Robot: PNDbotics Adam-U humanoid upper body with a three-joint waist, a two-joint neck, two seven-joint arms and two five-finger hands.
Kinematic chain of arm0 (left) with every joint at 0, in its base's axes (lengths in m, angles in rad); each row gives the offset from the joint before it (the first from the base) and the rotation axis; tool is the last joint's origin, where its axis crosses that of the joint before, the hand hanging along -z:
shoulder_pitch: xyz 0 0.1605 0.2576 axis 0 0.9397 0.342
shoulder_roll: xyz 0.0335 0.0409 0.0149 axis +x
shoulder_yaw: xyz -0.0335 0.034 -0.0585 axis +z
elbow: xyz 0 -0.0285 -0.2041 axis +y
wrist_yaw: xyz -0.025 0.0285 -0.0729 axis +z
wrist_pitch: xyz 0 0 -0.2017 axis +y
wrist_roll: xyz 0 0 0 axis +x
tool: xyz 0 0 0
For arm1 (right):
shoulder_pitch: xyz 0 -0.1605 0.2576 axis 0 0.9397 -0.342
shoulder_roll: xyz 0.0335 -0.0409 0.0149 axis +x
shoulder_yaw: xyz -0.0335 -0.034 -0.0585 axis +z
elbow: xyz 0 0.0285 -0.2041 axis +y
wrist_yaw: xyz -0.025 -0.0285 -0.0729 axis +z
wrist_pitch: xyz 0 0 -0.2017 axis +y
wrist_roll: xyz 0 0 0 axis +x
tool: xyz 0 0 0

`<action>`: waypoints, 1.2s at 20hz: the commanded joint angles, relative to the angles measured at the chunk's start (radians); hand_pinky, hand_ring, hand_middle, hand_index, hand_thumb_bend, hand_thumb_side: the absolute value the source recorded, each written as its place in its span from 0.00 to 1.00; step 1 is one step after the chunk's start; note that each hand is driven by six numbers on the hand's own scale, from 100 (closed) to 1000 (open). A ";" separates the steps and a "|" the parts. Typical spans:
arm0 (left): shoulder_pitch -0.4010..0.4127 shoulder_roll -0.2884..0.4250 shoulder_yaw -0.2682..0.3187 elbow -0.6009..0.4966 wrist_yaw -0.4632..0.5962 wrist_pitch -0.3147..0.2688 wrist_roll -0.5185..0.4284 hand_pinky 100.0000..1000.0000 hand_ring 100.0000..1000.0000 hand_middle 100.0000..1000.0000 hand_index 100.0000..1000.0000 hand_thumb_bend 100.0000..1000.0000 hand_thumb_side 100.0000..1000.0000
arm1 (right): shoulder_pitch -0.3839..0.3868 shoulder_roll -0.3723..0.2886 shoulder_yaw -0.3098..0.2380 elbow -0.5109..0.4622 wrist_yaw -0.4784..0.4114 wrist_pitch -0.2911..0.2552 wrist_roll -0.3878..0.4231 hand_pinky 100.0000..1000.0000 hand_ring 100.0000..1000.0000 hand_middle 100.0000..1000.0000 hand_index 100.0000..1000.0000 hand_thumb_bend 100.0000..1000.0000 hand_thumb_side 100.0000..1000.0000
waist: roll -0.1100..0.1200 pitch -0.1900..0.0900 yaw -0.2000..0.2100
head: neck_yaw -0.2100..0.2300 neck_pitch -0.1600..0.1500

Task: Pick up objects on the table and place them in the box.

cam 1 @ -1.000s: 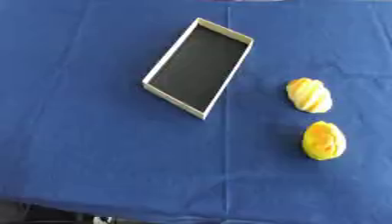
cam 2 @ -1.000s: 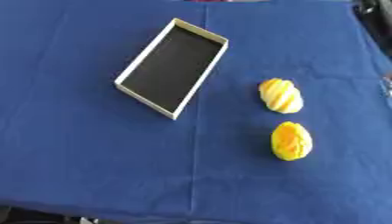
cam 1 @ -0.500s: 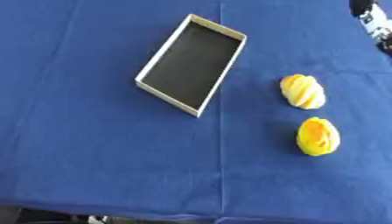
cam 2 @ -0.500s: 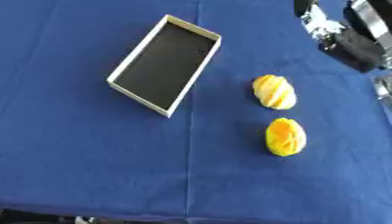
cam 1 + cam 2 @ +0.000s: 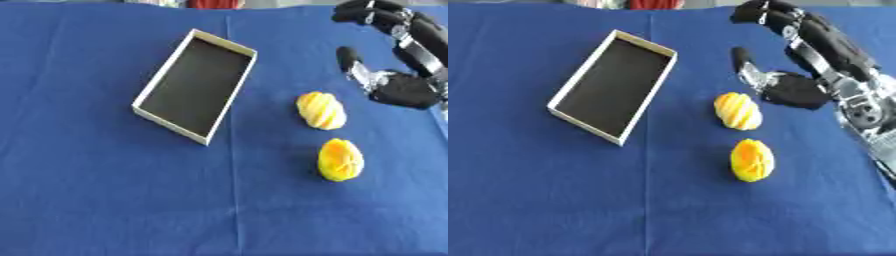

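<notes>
Two yellow-orange ridged objects lie on the blue cloth: one nearer the box, the other closer to me. A shallow white-walled box with a dark inside lies tilted to their left, nothing in it. My right hand has come in from the upper right and hovers just right of and behind the farther yellow object. Its fingers are spread and relaxed, the thumb points toward the box, and it holds nothing. My left hand shows in neither view.
The blue cloth covers the whole table. A red thing and a pale strip lie beyond the far edge. My right forearm runs down the right side.
My right hand has come further in from the upper right toward the farther yellow object. The whole picture has shifted a little, so the camera has moved. The box and yellow objects stay put.
</notes>
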 commanded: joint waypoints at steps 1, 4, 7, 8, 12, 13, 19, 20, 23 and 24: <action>-0.003 0.029 0.012 -0.020 -0.004 -0.003 -0.002 1.00 0.85 0.85 0.95 0.08 0.95 | 0.008 -0.047 -0.001 -0.017 0.024 -0.023 0.030 0.82 0.89 0.85 0.86 0.01 0.66 | 0.004 -0.017 -0.002 | 0.004 -0.009; -0.001 0.030 0.012 -0.020 -0.004 -0.002 -0.001 1.00 0.85 0.85 0.95 0.08 0.95 | 0.035 -0.061 0.000 -0.017 0.024 -0.045 0.053 0.83 0.89 0.84 0.86 0.07 0.46 | 0.005 -0.017 -0.003 | 0.016 -0.004; 0.001 0.032 0.013 -0.020 -0.004 -0.002 -0.001 1.00 0.85 0.85 0.95 0.08 0.95 | 0.071 -0.083 -0.002 -0.017 0.022 -0.062 0.076 0.83 0.89 0.83 0.86 0.21 0.24 | 0.004 -0.018 -0.006 | 0.030 0.005; 0.002 0.032 0.013 -0.020 -0.005 -0.002 0.000 1.00 0.85 0.85 0.95 0.08 0.95 | 0.082 -0.089 -0.004 -0.017 0.024 -0.066 0.083 0.83 0.89 0.82 0.85 0.29 0.12 | 0.003 -0.019 -0.006 | 0.034 0.008; 0.004 0.034 0.014 -0.020 -0.004 -0.002 0.001 1.00 0.85 0.85 0.95 0.08 0.95 | 0.133 -0.105 -0.004 -0.017 0.032 -0.077 0.117 0.84 0.90 0.82 0.86 0.45 0.00 | 0.002 -0.020 -0.008 | 0.048 0.015; 0.005 0.034 0.014 -0.020 -0.004 -0.001 0.001 1.00 0.85 0.85 0.95 0.08 0.95 | 0.145 -0.108 -0.004 -0.017 0.035 -0.075 0.123 0.84 0.90 0.82 0.86 0.42 0.00 | 0.001 -0.020 -0.008 | 0.050 0.017; 0.007 0.037 0.014 -0.020 -0.006 0.000 0.001 1.00 0.85 0.85 0.95 0.08 0.95 | 0.191 -0.124 0.000 -0.017 0.084 -0.112 0.127 0.85 0.91 0.82 0.88 0.18 0.46 | 0.001 -0.023 -0.011 | 0.058 0.022; 0.008 0.038 0.014 -0.020 -0.006 0.000 0.000 1.00 0.85 0.85 0.95 0.08 0.95 | 0.199 -0.127 -0.001 -0.017 0.094 -0.119 0.128 0.85 0.91 0.82 0.89 0.18 0.46 | 0.000 -0.023 -0.012 | 0.059 0.023; 0.009 0.039 0.014 -0.020 -0.007 0.001 0.000 1.00 0.85 0.85 0.95 0.08 0.95 | 0.220 -0.131 -0.004 -0.017 0.116 -0.130 0.133 0.84 0.91 0.81 0.89 0.18 0.43 | -0.002 -0.025 -0.016 | 0.061 0.025; 0.009 0.040 0.014 -0.020 -0.007 0.001 0.000 1.00 0.85 0.85 0.95 0.08 0.95 | 0.228 -0.131 -0.004 -0.017 0.120 -0.132 0.136 0.84 0.91 0.81 0.88 0.19 0.43 | -0.002 -0.025 -0.017 | 0.062 0.026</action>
